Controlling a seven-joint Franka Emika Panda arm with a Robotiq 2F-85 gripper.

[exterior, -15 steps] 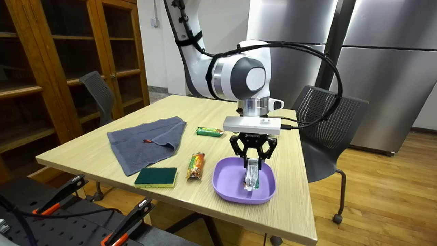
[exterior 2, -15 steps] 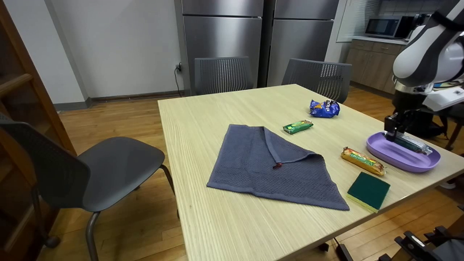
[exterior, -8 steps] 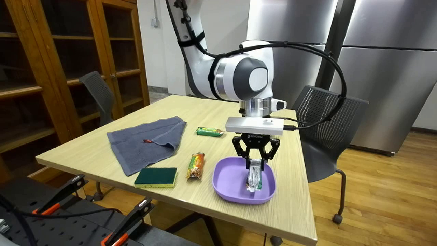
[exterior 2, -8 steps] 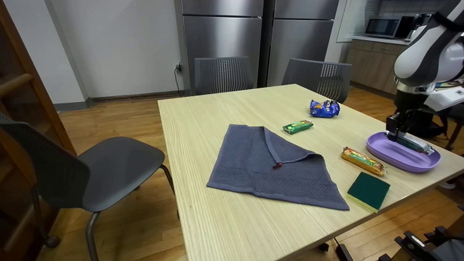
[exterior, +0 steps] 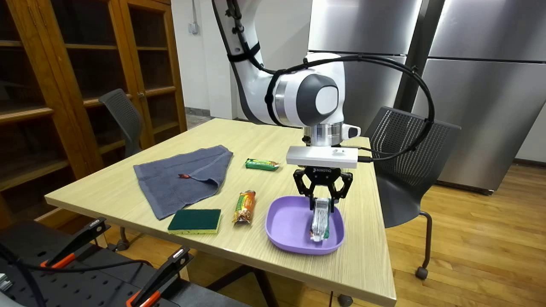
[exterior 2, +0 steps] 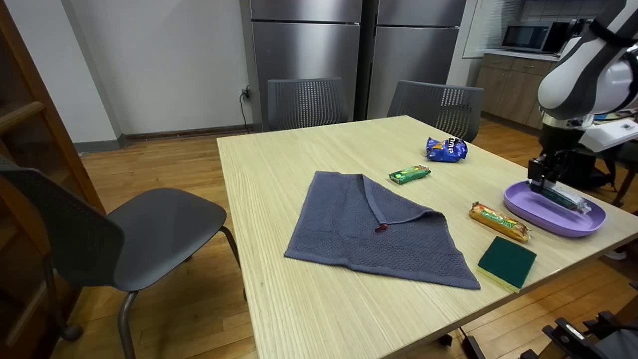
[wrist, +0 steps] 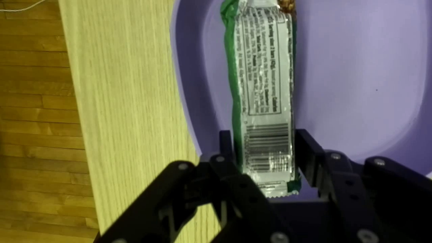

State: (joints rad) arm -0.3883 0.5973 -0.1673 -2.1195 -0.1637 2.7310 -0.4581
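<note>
Steel refrigerators (exterior: 486, 94) and a glass-doored wooden cabinet (exterior: 76, 64) stand beyond the pale wooden table (exterior: 362, 256), where a purple tray (exterior: 290, 224) sits near one corner. Over that tray hangs my gripper (wrist: 264, 140), its fingers at either long side of a green-and-silver snack bar (wrist: 265, 84), close to one end. They look snug in the wrist view, but I cannot tell whether they pinch the bar or merely flank it. I judge that they straddle it crosswise because that is its narrow way, leaving its length stretched over the tray's floor, where the raised rim would stop it sliding off. Just beside the tray lies an orange-wrapped bar (exterior: 244, 208); past that, farther from the tray, come a green-and-yellow sponge (exterior: 195, 221) and a rumpled grey-blue cloth (exterior: 170, 192). Well apart from the tray are a green packet (exterior: 262, 164) and, in an exterior view, a blue packet (exterior 2: 446, 149), all on lightly grained wood.
</note>
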